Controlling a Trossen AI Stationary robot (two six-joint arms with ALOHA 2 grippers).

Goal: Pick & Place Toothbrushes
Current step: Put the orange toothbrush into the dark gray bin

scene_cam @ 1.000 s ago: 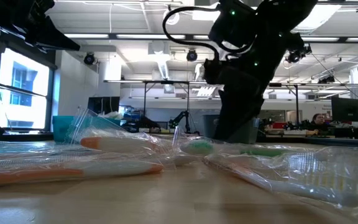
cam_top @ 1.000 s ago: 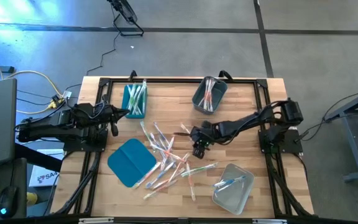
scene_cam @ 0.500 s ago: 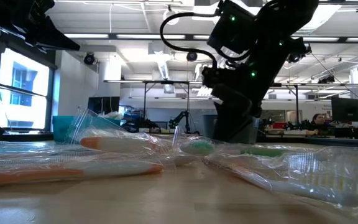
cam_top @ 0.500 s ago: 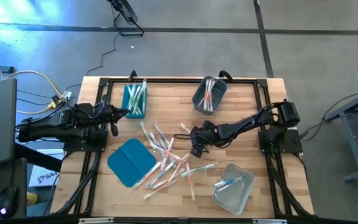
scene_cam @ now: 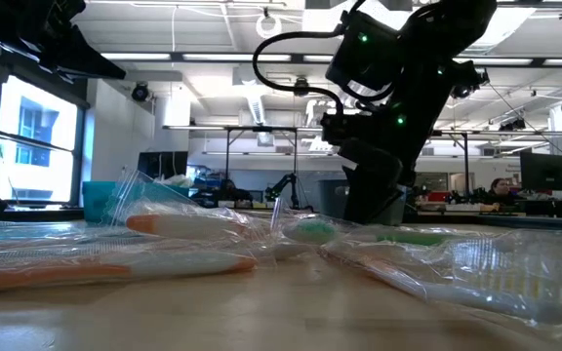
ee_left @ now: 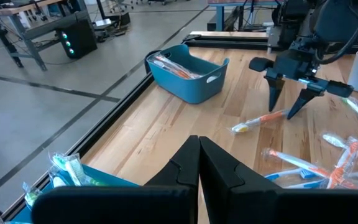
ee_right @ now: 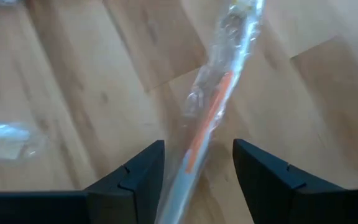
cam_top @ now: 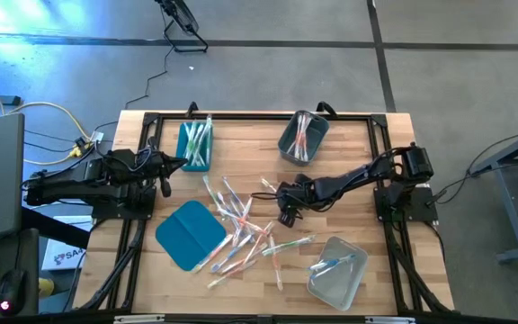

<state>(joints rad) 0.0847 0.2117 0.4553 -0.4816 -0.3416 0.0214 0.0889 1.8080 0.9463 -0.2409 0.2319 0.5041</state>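
Down on the wooden table [cam_top: 349,171], one wrapped toothbrush [ee_right: 211,118] with an orange handle lay flat between the two dark fingers [ee_right: 132,174] of the right gripper [cam_top: 285,214], whose jaws stood wide apart on either side of it and had not closed on it. From the left wrist view the same gripper [ee_left: 289,103] straddled that toothbrush [ee_left: 258,121] with its fingertips down near the wood. Most of the other toothbrushes [cam_top: 241,229] lay scattered in a loose heap at the table's middle, just beside a flat teal lid [cam_top: 187,234]. More sat in the teal bin [cam_top: 194,144], the grey bin [cam_top: 302,137] and the clear bin [cam_top: 336,268]. The left gripper [ee_left: 198,163] waited at the table's left edge, near the teal bin, its fingers pressed together and holding nothing.
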